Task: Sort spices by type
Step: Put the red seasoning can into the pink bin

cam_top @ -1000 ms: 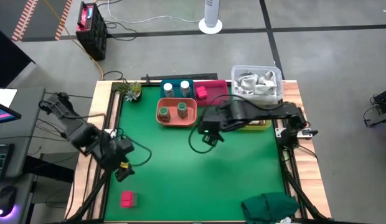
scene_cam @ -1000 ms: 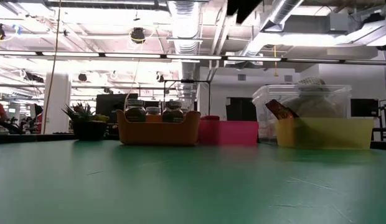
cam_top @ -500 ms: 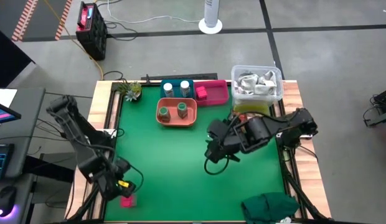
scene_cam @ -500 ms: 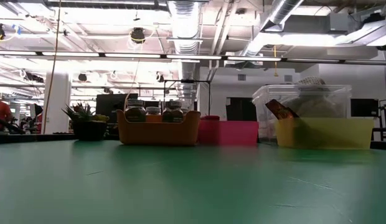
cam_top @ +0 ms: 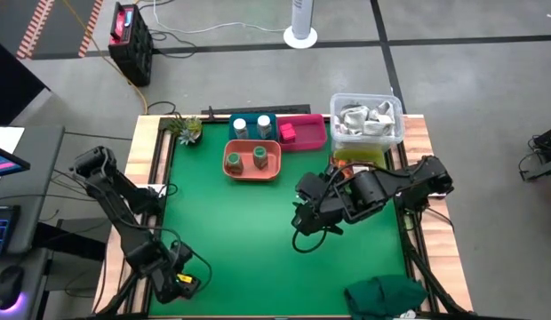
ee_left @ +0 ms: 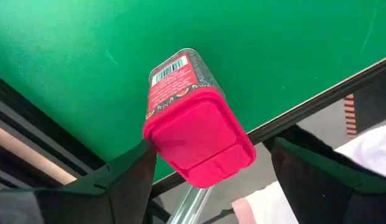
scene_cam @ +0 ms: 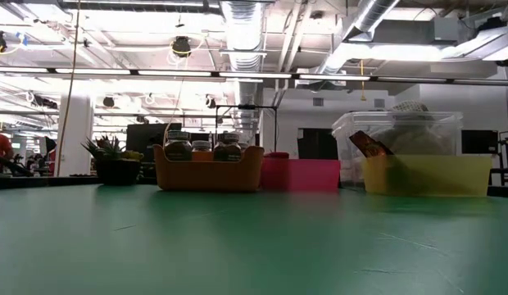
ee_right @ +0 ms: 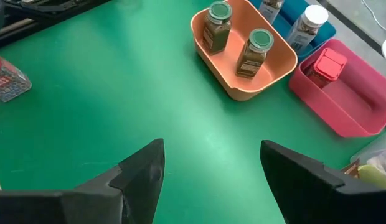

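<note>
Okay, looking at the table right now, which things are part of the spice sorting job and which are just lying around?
Part of the job:
- pink-capped spice jar standing between the open fingers of the left gripper
- two green-lidded jars in the orange bin
- white-capped jars in the teal bin
- pink jar in the pink bin
- yellow bin

Just lying about:
- plant sprig
- clear tub of wrappers
- green cloth
</note>
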Robot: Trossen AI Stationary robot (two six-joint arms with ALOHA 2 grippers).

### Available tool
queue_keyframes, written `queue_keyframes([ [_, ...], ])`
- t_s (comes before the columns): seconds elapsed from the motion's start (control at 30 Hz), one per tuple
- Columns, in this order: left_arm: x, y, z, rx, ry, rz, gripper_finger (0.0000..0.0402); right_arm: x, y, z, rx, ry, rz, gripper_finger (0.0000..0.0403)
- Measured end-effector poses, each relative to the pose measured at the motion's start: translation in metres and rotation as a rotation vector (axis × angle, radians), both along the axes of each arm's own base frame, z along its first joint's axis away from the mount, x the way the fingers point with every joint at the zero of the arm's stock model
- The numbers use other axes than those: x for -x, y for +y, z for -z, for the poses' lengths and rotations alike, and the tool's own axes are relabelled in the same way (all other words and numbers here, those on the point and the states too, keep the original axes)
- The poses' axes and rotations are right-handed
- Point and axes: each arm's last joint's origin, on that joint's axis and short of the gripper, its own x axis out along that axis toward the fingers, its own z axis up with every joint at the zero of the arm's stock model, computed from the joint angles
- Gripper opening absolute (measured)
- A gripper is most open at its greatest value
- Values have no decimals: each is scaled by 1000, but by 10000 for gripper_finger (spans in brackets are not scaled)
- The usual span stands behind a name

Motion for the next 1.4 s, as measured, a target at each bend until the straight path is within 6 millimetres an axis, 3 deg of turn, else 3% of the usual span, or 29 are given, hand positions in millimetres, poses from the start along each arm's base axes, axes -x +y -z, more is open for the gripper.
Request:
queue_keyframes([
  [0.2, 1, -1, 0, -15, -29, -50, 306, 0, -1, 0, 28, 1, -5, 291],
  [0.67, 0, 5, -1, -70, -63, 24, 306, -2, -5, 0, 45, 7, -2, 291],
  [0.97, 1, 7, -17, -79, -86, 45, 306, -4, -7, 0, 42, 1, 7, 291],
  [1.4, 7, 4, -22, -51, -3, -33, 306, -7, -6, -2, 32, -35, 1, 291],
])
